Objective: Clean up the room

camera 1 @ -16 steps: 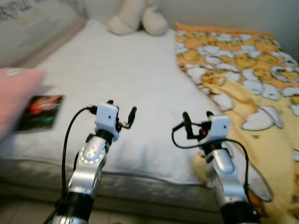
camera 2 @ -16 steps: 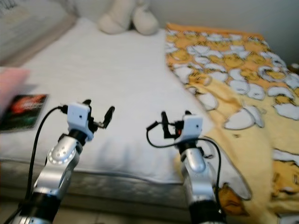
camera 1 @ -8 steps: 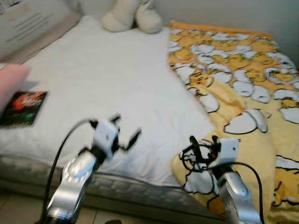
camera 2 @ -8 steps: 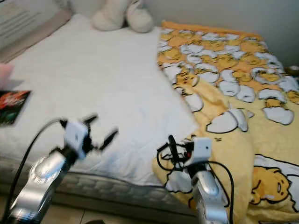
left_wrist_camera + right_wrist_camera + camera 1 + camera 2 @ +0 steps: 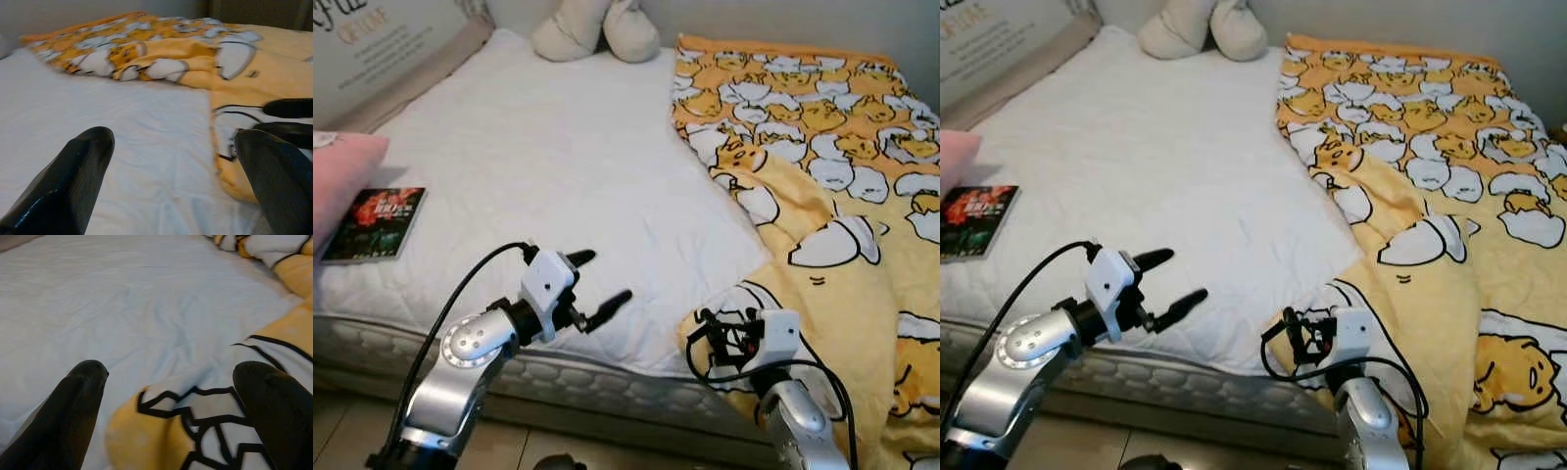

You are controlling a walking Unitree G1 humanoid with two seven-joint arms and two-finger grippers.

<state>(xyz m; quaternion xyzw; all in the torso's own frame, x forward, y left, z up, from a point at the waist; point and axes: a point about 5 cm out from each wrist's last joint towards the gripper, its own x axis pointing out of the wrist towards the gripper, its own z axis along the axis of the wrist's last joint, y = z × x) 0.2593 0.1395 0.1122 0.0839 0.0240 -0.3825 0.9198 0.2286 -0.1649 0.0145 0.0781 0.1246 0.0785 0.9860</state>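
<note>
Right now you are lining up on the bed (image 5: pixel 558 166), and by the look of it the step in hand is taking hold of the yellow blanket (image 5: pixel 822 176) so it can be drawn flat across the white mattress. Your right gripper (image 5: pixel 1301 338) is hanging low at the near edge of the bed with its two black fingers spread wide and holding nothing; the folded corner of the blanket is sitting straight ahead of those fingers, between them and a little beyond, so the next move is probably calling for a short push forward and down until the fold is lying between the tips, then a firm closing. Watch that you are catching the fabric alone and not the sheet under it. Your left gripper (image 5: pixel 595 284) is hovering just across from the right one, over the bare sheet at the mattress edge, forearm raised and angled in toward the blanket, fingers likewise open and empty; from its wrist the blanket's edge is showing ahead and well apart. Farther out on the left gripper's outer side, a book (image 5: pixel 374 223) with a dark red cover is lying flat on the sheet, just beside a pink pillow (image 5: pixel 337 176) at the bed's edge; both are likely waiting for later. Beyond both grippers, at the far end of the mattress, a cream plush toy (image 5: pixel 595 29) is resting against the wall.
</note>
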